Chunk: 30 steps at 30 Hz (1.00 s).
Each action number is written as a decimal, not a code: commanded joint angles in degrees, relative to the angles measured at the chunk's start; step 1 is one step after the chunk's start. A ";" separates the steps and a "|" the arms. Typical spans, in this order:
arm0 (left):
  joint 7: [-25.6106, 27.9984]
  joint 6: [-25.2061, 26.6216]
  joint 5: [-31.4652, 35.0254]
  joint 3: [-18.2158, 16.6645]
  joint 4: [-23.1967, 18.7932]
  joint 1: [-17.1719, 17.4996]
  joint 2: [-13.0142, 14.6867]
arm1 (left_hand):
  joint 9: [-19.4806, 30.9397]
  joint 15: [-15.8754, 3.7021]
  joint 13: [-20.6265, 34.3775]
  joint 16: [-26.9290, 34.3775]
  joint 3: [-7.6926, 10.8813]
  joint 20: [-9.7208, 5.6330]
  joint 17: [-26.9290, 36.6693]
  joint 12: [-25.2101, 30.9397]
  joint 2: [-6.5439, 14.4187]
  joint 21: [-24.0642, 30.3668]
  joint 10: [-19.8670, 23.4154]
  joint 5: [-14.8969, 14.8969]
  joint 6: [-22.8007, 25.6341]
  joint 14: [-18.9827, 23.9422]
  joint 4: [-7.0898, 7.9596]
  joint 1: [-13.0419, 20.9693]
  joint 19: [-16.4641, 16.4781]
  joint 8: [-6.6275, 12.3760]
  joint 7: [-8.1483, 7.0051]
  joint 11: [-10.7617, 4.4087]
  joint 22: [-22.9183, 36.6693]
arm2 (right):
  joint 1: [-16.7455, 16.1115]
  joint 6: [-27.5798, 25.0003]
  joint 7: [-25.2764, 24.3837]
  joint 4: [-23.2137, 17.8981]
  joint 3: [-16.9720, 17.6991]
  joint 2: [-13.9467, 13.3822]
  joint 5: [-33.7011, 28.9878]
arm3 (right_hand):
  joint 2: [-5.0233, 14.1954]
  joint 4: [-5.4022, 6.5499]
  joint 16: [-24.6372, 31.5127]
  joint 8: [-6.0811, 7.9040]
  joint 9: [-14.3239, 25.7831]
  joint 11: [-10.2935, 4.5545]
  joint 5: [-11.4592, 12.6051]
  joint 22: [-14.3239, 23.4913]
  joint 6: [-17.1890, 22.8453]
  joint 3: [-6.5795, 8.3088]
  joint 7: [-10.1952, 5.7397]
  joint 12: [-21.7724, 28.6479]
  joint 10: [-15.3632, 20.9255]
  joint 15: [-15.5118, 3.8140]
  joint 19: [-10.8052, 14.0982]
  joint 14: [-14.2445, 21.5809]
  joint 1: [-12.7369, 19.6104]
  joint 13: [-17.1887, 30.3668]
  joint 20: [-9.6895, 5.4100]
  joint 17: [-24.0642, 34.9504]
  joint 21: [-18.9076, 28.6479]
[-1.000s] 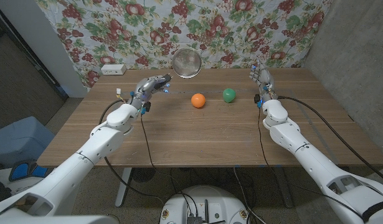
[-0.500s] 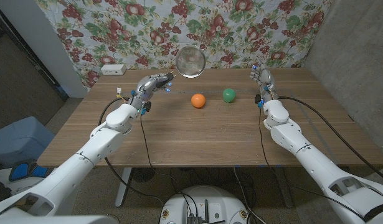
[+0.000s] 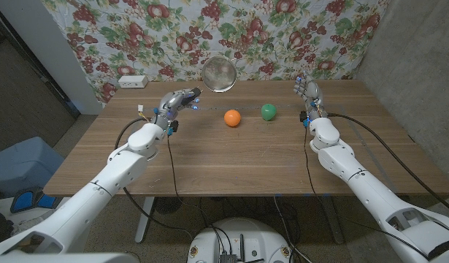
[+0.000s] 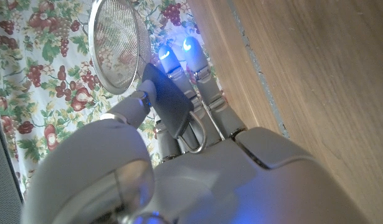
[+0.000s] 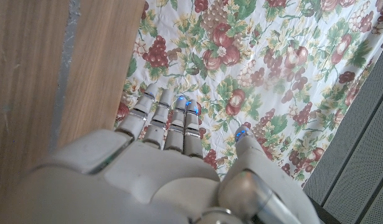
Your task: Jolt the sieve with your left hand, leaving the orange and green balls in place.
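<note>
steel sieve pinched aloft in left hand fingers; right hand fingers straight, empty.

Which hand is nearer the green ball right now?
Right. The right hand stands just beside the green ball, holding nothing; the left hand, gripping the sieve, is left of the orange ball.

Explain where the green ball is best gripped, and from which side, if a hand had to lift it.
Grip the green ball across its widest middle, coming from above. It is round with no handle, and sits in the open, apart from the orange ball, so fingers fit either side.
</note>
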 commanded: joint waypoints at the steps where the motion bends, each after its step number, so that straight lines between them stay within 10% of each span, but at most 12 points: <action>1: 8.25 11.83 -3.42 -1.37 -4.75 0.35 -0.31 | 0.31 -1.48 0.10 0.51 0.78 -3.72 0.18 0.54 0.95 0.57 4.67 -0.21 3.82 0.05 -0.11 1.59 0.60 0.20 3.68 -3.08 0.18 | 0.67 0.02 0.08 0.95 -0.10 0.35 0.05 | 0.10 -0.03 -0.08 -0.18 0.14 0.36 0.14 0.19 0.23 0.20 0.41 0.49 0.08 0.11 -0.30 0.11 -0.36 0.05 -0.03 0.06 0.22; 18: 16.33 30.15 -10.43 -2.30 -8.31 -2.69 1.29 | -0.34 -1.35 0.01 1.43 1.09 -2.91 0.30 0.71 0.60 1.58 5.77 -1.08 5.43 1.49 -1.54 3.70 2.23 -0.27 6.76 -1.61 0.24 | 1.35 -0.20 -0.53 1.49 -0.85 1.11 -0.61 | 0.11 -0.09 -0.15 -0.18 0.14 0.24 0.14 0.19 0.22 0.32 0.38 0.48 0.05 0.07 -0.31 0.10 -0.44 0.04 -0.04 0.10 0.23; 30: 15.66 34.09 -13.08 -2.07 -7.84 -4.36 2.82 | -0.62 -1.17 -0.03 1.30 1.24 -2.65 0.12 0.51 0.44 1.75 5.58 -1.22 5.35 1.29 -1.44 4.14 2.24 -0.68 7.09 -1.40 0.23 | 0.92 -0.59 -1.57 0.44 -1.01 1.24 -1.17 | 0.11 -0.14 -0.16 -0.17 0.14 0.36 0.15 0.19 0.24 0.41 0.44 0.43 -0.09 0.09 -0.33 0.17 -0.50 0.04 -0.03 0.12 0.23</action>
